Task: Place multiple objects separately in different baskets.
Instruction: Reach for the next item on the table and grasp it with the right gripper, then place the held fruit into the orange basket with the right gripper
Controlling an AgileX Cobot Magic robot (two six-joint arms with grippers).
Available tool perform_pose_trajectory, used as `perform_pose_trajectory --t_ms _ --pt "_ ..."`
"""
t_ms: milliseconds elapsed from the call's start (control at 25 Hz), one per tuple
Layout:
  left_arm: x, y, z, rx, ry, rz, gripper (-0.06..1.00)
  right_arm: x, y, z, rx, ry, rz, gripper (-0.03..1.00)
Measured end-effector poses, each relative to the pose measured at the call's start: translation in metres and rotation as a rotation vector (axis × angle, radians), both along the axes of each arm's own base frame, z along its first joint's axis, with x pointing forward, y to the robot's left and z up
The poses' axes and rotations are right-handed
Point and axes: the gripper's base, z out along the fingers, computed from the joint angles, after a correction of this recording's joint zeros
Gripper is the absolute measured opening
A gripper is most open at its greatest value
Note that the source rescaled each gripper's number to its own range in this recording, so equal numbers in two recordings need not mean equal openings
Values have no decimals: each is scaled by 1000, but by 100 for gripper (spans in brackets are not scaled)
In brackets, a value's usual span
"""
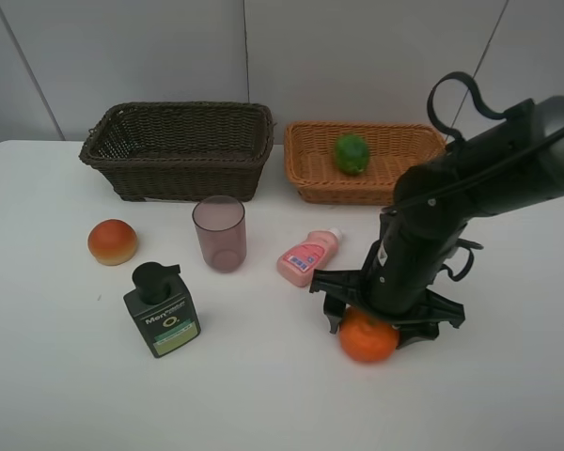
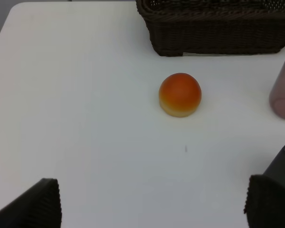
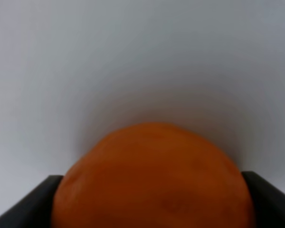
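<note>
My right end effector stands down over the tangerine near the front of the white bench, on the right of the high view; in the right wrist view its two dark fingers press against either side of the fruit, so the jaws are narrowed onto it, and it sits on the bench; the tangerine is round, evenly orange and faintly dimpled. Bare bench lies open in front of it and out to the right; the pink bottle with its white cap lies just behind and to the left, apart from my fingers. Along the back edge, against the wall, the tan wicker basket holds the green lime; the dark brown basket stands just beside it, deeper and with a dense weave. The mauve cup stands upright before the dark basket; the dark green pump bottle lies nearer the front; the peach-like fruit rests alone toward the left, well apart from the bench's edge. My left end effector hangs wide above bare bench short of that fruit, gripping nothing.
</note>
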Motion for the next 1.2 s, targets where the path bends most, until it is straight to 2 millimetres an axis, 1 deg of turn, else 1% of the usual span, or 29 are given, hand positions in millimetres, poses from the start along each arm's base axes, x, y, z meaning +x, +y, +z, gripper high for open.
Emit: perform_pose_trajectory --t_ms 1000,1120,1200 --pt "0 0 0 0 0 0 100 -1 0 0 1 6 -5 49" --pt "0 0 0 0 0 0 100 -1 0 4 12 5 0 49" --pt "0 0 0 0 0 0 100 -1 1 12 21 -11 37 49"
